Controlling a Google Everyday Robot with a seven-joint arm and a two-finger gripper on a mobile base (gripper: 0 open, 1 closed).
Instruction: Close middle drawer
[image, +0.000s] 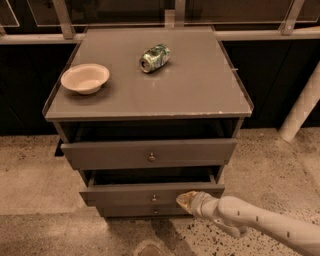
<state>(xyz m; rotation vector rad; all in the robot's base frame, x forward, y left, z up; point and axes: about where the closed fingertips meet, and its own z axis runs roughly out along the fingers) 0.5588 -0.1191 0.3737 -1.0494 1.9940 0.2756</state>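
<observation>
Speckled floor (40, 185), gripper (184, 199) at middle drawer (125, 196) front

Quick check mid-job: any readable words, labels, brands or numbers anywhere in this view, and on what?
can, lying on its side on the cabinet top: green and white print, too blurred to read.
bowl, middle drawer, other drawer fronts: no text.
gripper, at the middle drawer's front, right of its knob: no readable markings.
</observation>
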